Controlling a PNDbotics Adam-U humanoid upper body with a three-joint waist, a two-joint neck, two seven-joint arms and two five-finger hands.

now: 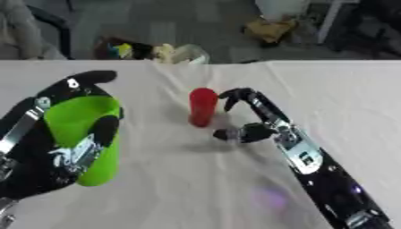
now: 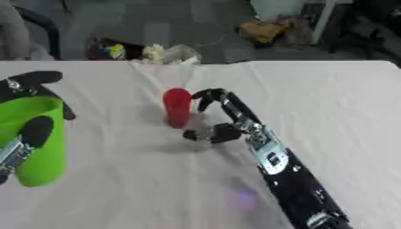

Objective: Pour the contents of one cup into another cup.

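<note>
A bright green cup (image 1: 82, 134) is held off the table at the left, upright, its open mouth facing up. My left hand (image 1: 55, 147) is shut on it, with fingers and thumb wrapped round its wall. A smaller red cup (image 1: 203, 106) stands upright on the white tablecloth near the middle. My right hand (image 1: 254, 120) sits just to the right of the red cup, fingers curved toward it but apart from it, thumb low near the cloth. What is inside either cup cannot be seen.
The white cloth (image 1: 196, 188) is creased around the red cup. The table's far edge (image 1: 313, 61) runs across the top. Beyond it, on the floor, lie a pile of coloured items (image 1: 149, 51) and a yellowish bundle (image 1: 270, 29).
</note>
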